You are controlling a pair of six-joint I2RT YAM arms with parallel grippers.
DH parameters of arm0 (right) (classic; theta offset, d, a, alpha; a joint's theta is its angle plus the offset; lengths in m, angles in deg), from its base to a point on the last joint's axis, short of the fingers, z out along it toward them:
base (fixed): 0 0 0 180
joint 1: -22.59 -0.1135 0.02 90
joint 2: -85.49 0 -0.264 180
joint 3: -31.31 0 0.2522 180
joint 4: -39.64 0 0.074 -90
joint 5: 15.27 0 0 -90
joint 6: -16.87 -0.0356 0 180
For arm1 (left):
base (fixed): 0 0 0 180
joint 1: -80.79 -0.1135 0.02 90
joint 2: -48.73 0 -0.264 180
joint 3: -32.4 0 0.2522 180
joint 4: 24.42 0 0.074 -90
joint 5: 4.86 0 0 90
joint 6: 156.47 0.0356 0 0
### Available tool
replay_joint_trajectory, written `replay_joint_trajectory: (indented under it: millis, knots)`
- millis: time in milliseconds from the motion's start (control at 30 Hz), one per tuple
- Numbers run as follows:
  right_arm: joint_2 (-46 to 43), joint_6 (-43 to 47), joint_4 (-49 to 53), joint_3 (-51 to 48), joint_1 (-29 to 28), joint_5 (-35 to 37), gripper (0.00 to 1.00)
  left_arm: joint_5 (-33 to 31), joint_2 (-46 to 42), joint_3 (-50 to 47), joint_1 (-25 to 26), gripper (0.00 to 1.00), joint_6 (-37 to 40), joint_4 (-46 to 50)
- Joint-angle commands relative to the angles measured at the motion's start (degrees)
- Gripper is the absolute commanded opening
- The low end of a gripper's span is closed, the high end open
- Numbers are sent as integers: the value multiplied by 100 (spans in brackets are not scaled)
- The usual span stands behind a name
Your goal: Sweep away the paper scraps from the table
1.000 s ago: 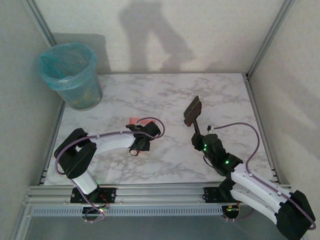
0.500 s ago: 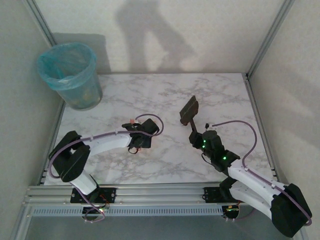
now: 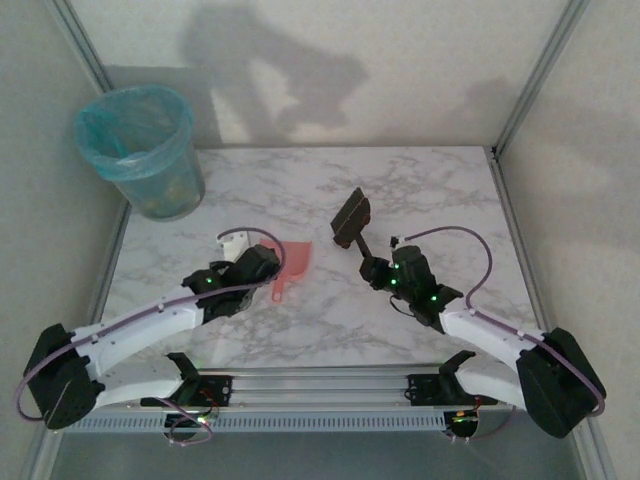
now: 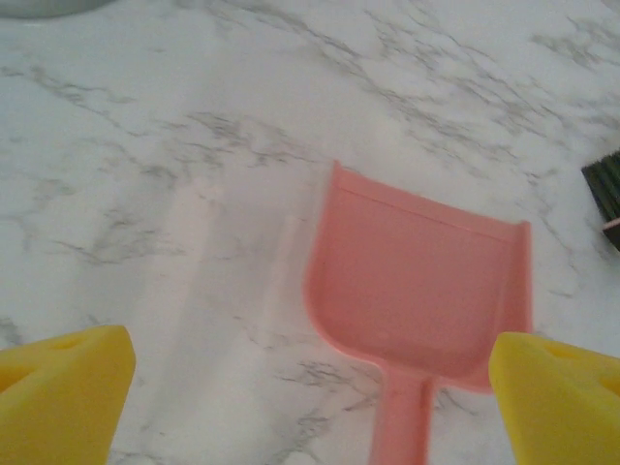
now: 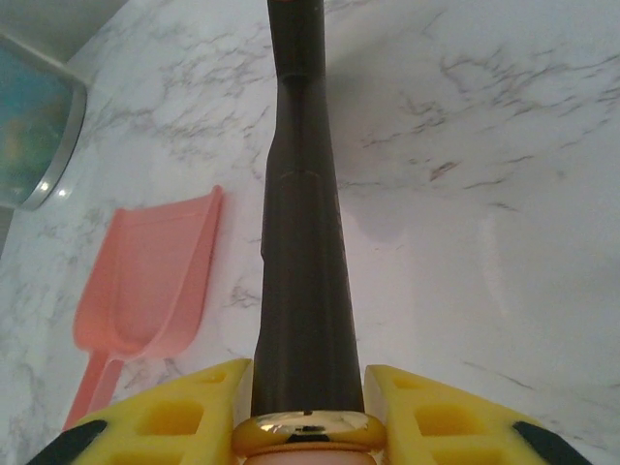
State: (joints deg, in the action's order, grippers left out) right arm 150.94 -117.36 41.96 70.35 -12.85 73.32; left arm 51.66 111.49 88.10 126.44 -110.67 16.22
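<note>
No paper scraps show on the marble table (image 3: 440,190). A pink dustpan (image 3: 291,262) lies flat on it near the middle, handle toward the near edge. My left gripper (image 3: 258,268) sits just left of the dustpan and stands open. In the left wrist view the dustpan (image 4: 417,281) lies ahead between the wide-spread yellow fingers (image 4: 63,387), untouched. My right gripper (image 3: 385,272) is shut on the dark brush's handle (image 5: 302,242). The brush head (image 3: 351,218) points up and away, clear of the table. The brush head's edge (image 4: 604,189) is also at the right of the left wrist view.
A bin with a blue liner (image 3: 140,150) stands on the table's far left corner, and its rim (image 5: 39,145) appears in the right wrist view. Aluminium rails (image 3: 515,240) edge the table on the right and front. The dustpan (image 5: 150,281) lies left of the brush handle.
My left gripper has let go of the dustpan and pulled up and to the left, uncovering it on the table. The right arm has carried the brush left and farther away.
</note>
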Motion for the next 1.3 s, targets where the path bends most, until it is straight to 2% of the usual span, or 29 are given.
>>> replay_joint_trajectory:
  millis: [0,67,233,500,633,733,967,1267]
  knots:
    - [314,82,2,194,35,-512,0,-838,-404,-468,-36,94,-211,-387]
    - [470,42,-52,229,57,-635,0,-1022,-660,-784,-38,95,-192,-603]
    - [833,-180,-213,276,238,-1025,0,-950,-1274,-1340,-39,97,-3,-1200]
    - [1545,-1159,-440,261,802,-2163,10,-1040,-1532,-1367,-44,98,-64,-985]
    - [1955,-1645,-800,84,851,-2586,13,-1034,-1676,-1388,-35,98,-78,-942]
    - [1874,-1753,-904,-242,850,-2432,17,-945,-1797,-1407,-43,98,-66,-988]
    - [1118,-1795,-56,-418,848,-1980,33,-924,-1951,-1451,-35,98,-48,-984]
    - [1339,-1774,133,-361,843,-2092,43,-946,-2176,-1511,-34,99,-98,-930]
